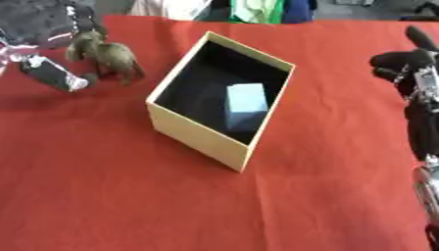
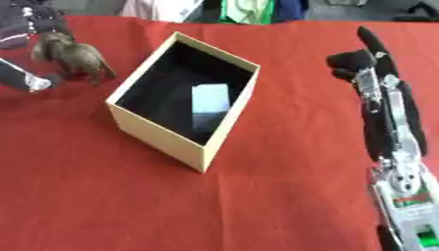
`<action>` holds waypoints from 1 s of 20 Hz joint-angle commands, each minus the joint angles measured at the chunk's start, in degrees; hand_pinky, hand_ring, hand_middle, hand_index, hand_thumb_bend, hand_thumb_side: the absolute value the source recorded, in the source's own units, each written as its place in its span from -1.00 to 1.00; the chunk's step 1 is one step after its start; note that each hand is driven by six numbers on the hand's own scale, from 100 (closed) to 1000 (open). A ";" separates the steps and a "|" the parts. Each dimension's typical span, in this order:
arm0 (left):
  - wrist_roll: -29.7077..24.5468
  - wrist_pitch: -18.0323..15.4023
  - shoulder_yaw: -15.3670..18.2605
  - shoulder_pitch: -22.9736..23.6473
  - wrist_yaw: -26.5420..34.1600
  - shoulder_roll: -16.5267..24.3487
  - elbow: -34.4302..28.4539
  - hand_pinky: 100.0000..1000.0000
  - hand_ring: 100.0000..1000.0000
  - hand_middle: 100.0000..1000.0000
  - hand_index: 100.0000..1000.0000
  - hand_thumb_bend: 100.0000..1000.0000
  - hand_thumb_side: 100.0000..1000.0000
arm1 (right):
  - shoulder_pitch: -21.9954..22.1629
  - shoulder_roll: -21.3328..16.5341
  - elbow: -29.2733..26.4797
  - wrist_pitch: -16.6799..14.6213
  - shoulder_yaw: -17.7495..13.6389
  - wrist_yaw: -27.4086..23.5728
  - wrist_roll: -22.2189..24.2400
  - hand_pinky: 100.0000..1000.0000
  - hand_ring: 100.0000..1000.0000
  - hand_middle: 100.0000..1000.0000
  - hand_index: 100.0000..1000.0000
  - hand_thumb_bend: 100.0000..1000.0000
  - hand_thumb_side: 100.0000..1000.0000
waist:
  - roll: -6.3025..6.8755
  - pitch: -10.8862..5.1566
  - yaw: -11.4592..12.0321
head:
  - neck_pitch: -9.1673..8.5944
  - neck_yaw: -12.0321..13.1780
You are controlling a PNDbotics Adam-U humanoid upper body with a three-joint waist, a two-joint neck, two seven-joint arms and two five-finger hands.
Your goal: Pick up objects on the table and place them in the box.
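Left hand (image 1: 51, 34) open beside brown toy animal (image 1: 107, 56) at ten o'clock | box (image 1: 193, 132) centred, blue block (image 1: 246, 100) inside | right hand (image 2: 386, 83) relaxed at three o'clock, idle

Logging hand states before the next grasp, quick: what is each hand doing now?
Left hand: open beside the brown toy animal.
Right hand: open, holding nothing.
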 commanded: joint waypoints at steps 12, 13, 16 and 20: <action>4.02 0.75 1.05 -2.58 -3.02 -0.79 3.31 0.34 0.75 0.67 0.74 -0.38 -0.42 | -0.95 -1.68 -0.20 -0.23 0.11 -0.68 0.59 0.58 0.52 0.24 1.00 -1.00 0.86 | -0.41 0.04 -0.41 | -1.25 0.59; 4.00 0.65 1.00 -2.62 -2.90 -0.87 3.29 0.34 0.74 0.66 0.73 -0.39 -0.43 | -0.96 -1.70 -0.19 -0.23 0.11 -0.72 0.60 0.58 0.52 0.24 1.00 -1.00 0.86 | -0.42 0.10 -0.41 | -1.26 0.60; 3.95 0.32 0.76 -2.58 -3.02 -1.05 3.41 0.33 0.73 0.64 0.68 -0.42 -0.45 | -1.01 -1.75 -0.17 -0.26 0.10 -0.82 0.61 0.58 0.52 0.24 1.00 -1.00 0.87 | -0.47 0.37 -0.54 | -1.41 0.66; 3.65 -0.32 0.49 -2.47 -3.29 -1.36 3.92 0.29 0.69 0.57 0.59 -0.51 -0.51 | -1.03 -1.79 -0.10 -0.23 0.07 -0.89 0.57 0.58 0.52 0.24 1.00 -1.00 0.87 | -0.47 0.62 -0.67 | -1.47 0.79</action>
